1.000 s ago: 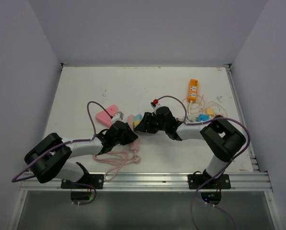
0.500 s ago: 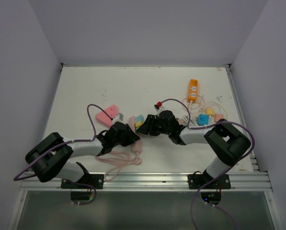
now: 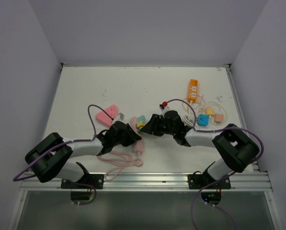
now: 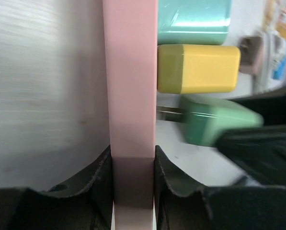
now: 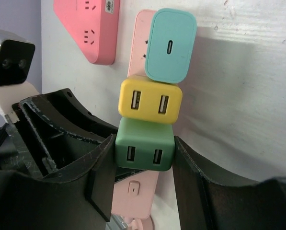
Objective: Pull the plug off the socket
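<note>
In the last second the right tool (image 5: 145, 158), pinching the boxy green plastic plug (image 4: 214, 125), had drawn away rightward, its bared metal prongs (image 4: 169, 112) only just meeting the long pink socket strip (image 4: 131, 72) that the left tool (image 4: 131, 177) pinched fast — nearly free, I judged.

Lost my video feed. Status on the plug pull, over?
Left gripper shut on pink power strip. Right gripper shut on green plug. Plug backed off, prongs showing, not clearly free. Yellow plug and teal plug seated alongside, not blocking.
</note>
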{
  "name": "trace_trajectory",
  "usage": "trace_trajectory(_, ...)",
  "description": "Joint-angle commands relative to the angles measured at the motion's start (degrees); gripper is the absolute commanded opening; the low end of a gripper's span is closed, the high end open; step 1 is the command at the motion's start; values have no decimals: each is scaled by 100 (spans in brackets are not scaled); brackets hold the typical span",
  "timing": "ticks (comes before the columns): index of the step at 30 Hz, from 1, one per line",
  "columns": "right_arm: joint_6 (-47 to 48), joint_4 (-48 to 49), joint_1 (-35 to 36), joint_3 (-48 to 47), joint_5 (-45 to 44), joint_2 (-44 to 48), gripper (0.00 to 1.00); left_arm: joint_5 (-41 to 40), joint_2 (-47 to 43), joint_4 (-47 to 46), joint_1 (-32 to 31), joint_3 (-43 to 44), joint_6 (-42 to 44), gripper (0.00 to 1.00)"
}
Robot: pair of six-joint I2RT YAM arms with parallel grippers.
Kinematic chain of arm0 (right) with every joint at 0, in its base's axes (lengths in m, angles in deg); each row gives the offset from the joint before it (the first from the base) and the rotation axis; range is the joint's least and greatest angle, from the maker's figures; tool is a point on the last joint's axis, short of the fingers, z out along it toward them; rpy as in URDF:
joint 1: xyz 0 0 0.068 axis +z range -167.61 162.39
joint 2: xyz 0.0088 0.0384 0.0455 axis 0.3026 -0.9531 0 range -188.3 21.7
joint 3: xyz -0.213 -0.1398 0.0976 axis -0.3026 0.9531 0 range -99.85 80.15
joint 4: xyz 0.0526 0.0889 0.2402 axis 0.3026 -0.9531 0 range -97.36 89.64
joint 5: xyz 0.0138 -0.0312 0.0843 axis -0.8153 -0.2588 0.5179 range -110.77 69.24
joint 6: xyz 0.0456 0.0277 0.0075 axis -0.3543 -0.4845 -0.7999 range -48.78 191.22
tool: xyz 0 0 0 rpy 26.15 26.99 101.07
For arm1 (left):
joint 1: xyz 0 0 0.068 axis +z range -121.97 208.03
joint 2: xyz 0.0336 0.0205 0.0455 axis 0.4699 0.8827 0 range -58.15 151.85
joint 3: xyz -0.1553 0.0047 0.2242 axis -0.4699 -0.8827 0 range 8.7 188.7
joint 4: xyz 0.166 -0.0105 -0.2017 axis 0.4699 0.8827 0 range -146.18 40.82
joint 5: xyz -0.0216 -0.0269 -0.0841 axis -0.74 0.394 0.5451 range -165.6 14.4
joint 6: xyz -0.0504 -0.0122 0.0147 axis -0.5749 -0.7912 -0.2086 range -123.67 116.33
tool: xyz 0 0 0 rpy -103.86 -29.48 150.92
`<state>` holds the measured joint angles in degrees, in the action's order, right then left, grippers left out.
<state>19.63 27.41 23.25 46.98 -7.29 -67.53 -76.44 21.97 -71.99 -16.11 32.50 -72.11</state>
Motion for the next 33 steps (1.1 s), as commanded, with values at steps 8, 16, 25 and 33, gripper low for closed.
trace_trajectory(8,343,-395,-491,-111,-134,1100,0,-1313,197,1889,248,-120,-64,0)
trace_trajectory(16,501,-1282,-1141,274,-890,1548,0,-1164,145,1678,248,-138,173,0)
trace_trajectory(25,598,-1677,-1994,671,-1233,1523,0,-865,268,1142,178,-59,560,0)
trace_trajectory(33,571,-2056,-2355,689,-1488,1540,45,-760,320,1010,125,-15,683,0)
